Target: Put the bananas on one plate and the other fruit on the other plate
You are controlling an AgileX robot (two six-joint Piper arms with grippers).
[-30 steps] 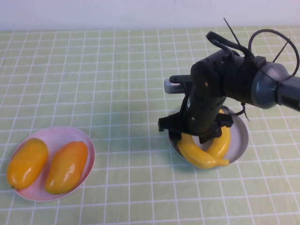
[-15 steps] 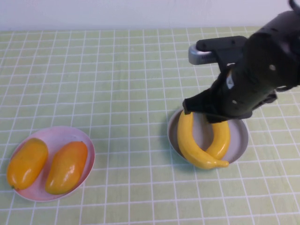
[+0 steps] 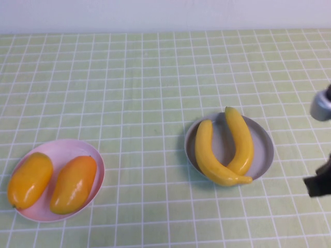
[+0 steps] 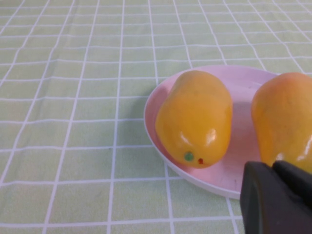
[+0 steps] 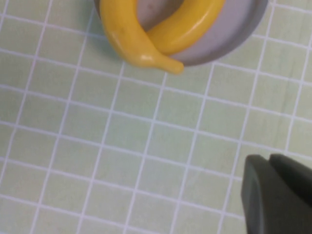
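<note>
You see two curved yellow bananas (image 3: 223, 150) on round grey-blue plate (image 3: 264, 150) | two orange-yellow oval fruits (image 3: 51, 182) on pale pink plate (image 3: 62, 149) | right gripper (image 3: 319, 183) nearer bananas, left gripper (image 4: 275, 197) beside pink plate | both grips: empty.

No writing to read anywhere here, no label, brand, number or sign on any surface. The closest thing to a mark is on the mango-like fruit (image 4: 194, 118) in the left wrist view: two tiny dots near its end, one green, one red, neither carrying a letter or figure. The green worktop (image 3: 129, 82) shows only its white grid lines.
</note>
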